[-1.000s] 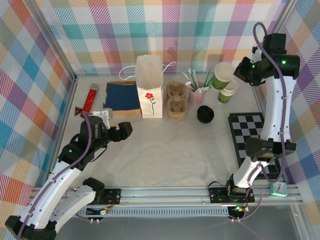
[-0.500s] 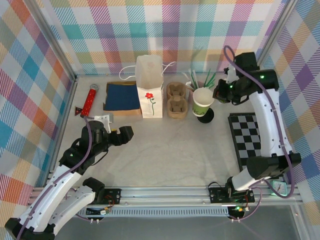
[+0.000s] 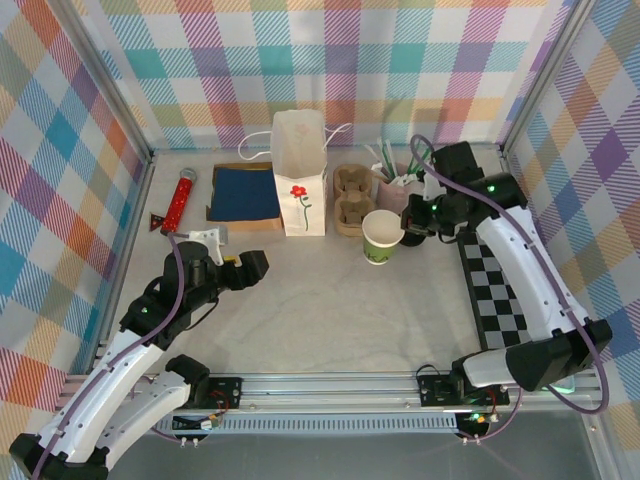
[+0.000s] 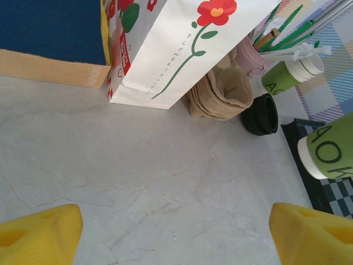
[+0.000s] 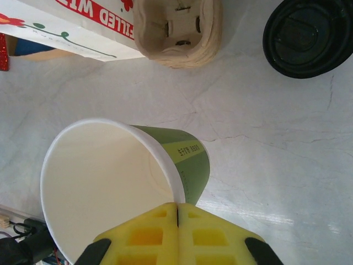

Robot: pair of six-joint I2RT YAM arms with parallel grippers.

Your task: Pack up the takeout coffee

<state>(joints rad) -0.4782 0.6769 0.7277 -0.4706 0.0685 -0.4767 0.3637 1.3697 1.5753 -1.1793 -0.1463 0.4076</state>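
As its rim is pinched between the shut jaws of the right pincer [image 5: 177,208], the paper cup [image 5: 118,182], green and lidless, is held tilted over the bench [image 3: 330,300], its mouth kept clear, presumably for capping. Black lid [image 5: 308,34]: laid flat just beyond. Pulp carrier [image 3: 352,200] and paper bag [image 3: 300,185]: stood behind, within reach. Left pincer [image 3: 237,262]: spread wide, nothing held, kept well apart.

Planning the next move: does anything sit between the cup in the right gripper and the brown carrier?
Nothing visible. Bare tabletop lies between the cup and the carrier; the black lid sits off to one side, the paper bag beside the carrier.
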